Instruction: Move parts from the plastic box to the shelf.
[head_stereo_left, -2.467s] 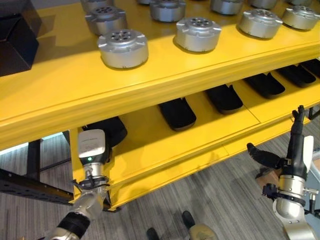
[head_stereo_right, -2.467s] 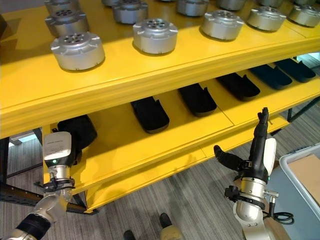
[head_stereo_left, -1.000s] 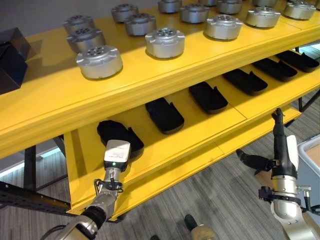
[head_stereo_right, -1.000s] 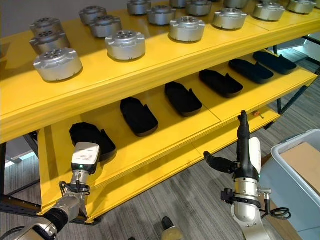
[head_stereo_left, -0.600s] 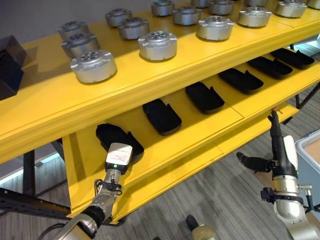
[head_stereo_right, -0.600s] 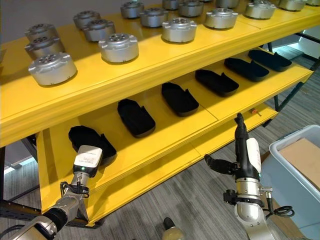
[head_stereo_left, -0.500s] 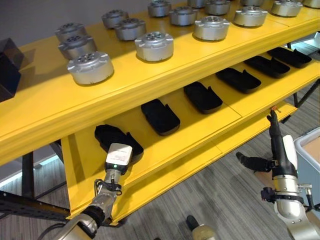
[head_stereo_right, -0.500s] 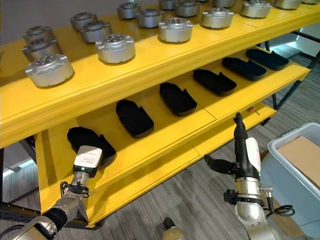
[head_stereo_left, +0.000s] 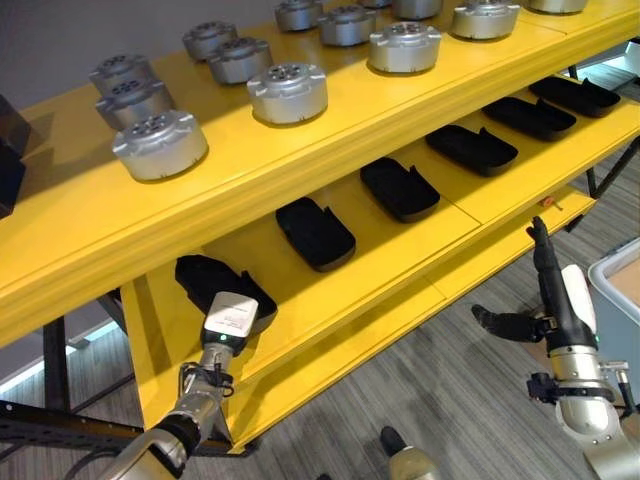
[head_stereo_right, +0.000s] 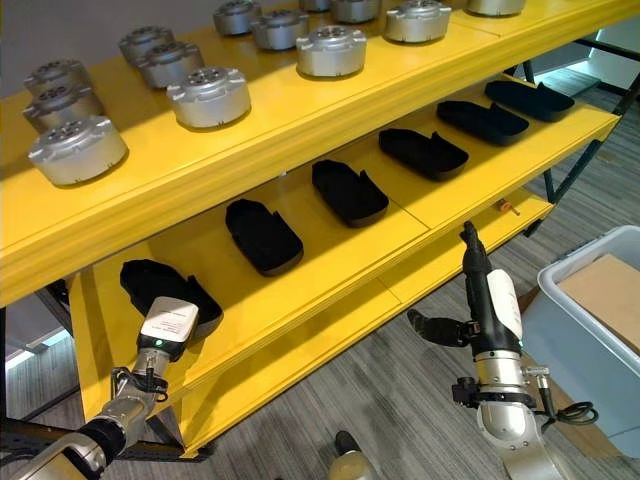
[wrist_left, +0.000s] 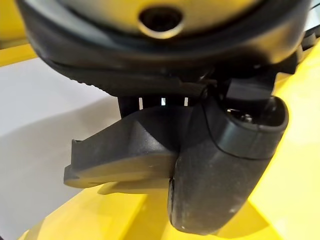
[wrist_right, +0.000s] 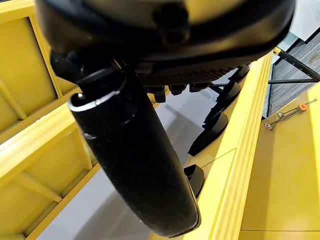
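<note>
Left robot hand (wrist_left: 200, 165) pinches a stiff, light-looking black part (wrist_left: 125, 155) at one end; right robot hand (head_stereo_right: 478, 300) wide, empty, before the yellow shelf (head_stereo_right: 330, 270).

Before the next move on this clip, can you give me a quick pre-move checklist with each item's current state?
1. Left hand grips the black part on the middle shelf: ok, its fingers are closed.
2. Right hand free: ok, fingers straight, nothing held.
3. Plastic box near the right arm: ok, at the robot's right.
4. Row of black parts lying flat: ok.
5. Round metal parts on the top shelf undisturbed: ok.
</note>
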